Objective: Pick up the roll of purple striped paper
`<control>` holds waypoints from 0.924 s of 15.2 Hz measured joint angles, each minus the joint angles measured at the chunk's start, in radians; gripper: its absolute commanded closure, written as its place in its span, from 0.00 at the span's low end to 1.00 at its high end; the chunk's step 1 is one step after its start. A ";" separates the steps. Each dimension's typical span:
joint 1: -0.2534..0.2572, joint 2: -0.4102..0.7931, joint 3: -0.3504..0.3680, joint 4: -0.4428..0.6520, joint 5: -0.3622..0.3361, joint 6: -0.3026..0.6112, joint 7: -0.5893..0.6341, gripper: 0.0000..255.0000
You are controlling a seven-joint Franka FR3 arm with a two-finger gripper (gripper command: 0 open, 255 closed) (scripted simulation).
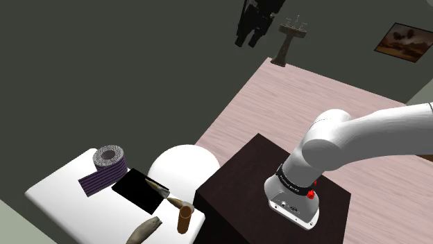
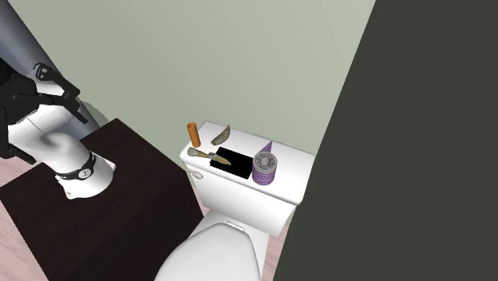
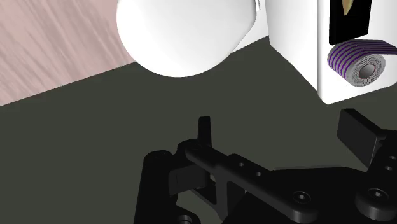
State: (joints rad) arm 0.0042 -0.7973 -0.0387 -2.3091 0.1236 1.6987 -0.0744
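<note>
Roll of purple striped paper [image 1: 109,166] sits on the white toilet tank lid [image 1: 59,188], grey end face up, loose tail toward 7 o'clock in the shoulder view. Black pad [image 1: 139,191] lies just beside it at 4 o'clock, with a brown cylinder [image 1: 184,219] further along. Bare lid at 9 o'clock of the roll, then the lid edge. In the second exterior view the green wall [image 2: 263,64] stands behind at 12 o'clock. End effector [image 3: 280,137] is spread wide and holds nothing, its 2 fingers [image 3: 204,130] apart. The roll lies well apart from it, ahead, with dark floor [image 3: 127,127] between.
</note>
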 measured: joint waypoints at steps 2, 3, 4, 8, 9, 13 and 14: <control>0.001 0.003 0.011 -0.009 0.004 0.011 0.013 0.00; 0.002 0.005 0.029 -0.021 0.011 0.024 0.035 0.00; 0.003 0.006 0.049 -0.033 0.018 0.036 0.060 0.00; 0.010 0.029 0.145 -0.086 0.056 0.107 0.177 0.00; 0.012 0.039 0.169 -0.098 0.065 0.126 0.207 0.00; 0.020 0.095 0.270 -0.128 0.100 0.207 0.330 0.00; 0.022 0.111 0.298 -0.131 0.109 0.226 0.363 0.00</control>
State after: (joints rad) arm 0.0264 -0.6866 0.2594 -2.4406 0.2322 1.9242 0.2891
